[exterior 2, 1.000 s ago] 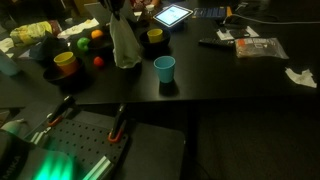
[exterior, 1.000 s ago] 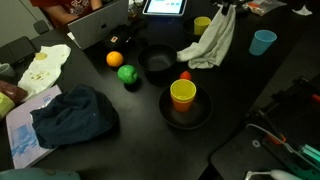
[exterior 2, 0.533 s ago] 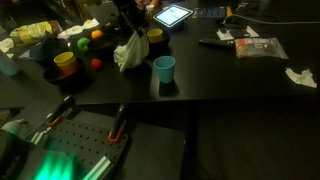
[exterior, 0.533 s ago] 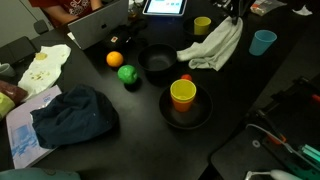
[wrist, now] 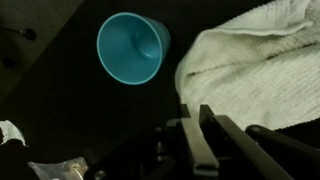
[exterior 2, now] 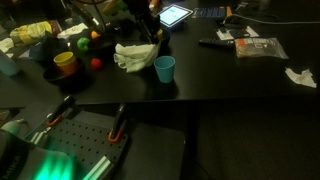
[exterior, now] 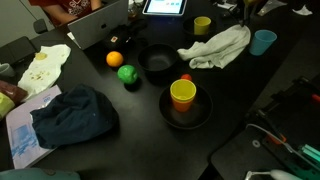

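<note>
Hanging at the towel [wrist: 262, 62] edge near the teal cup [wrist: 130, 47], the claw is slightly open

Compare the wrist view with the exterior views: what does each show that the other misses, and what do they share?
Wrist view only: the teal cup's bare inside seen from above, and the gripper close up, with the towel's edge between its fingers.

Exterior views only: a yellow cup standing in a dark bowl, an orange, a green fruit, a dark blue cloth and a tablet.

Shared: the white towel lying crumpled on the black table beside the teal cup.
</note>
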`<state>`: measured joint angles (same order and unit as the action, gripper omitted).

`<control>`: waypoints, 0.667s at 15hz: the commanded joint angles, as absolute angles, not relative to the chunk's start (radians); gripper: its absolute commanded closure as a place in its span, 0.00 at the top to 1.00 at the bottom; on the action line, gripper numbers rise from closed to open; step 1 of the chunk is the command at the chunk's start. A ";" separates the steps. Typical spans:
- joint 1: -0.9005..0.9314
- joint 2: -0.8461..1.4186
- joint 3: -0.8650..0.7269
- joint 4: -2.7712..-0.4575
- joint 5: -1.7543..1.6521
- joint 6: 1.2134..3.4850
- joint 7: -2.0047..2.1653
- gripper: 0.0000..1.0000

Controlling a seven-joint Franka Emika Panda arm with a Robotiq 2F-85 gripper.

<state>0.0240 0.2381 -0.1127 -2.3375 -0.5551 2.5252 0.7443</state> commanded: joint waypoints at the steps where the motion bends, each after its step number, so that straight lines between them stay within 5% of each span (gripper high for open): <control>1: 0.064 0.224 -0.104 -2.336 -0.517 2.501 0.750 0.50; 7: 0.091 0.175 0.029 -2.356 -0.185 2.348 0.523 0.96; 10: 0.112 0.168 0.066 -2.328 -0.075 2.223 0.448 1.00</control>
<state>0.0981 0.2047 0.0422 -2.3410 -0.1633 2.3289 0.5296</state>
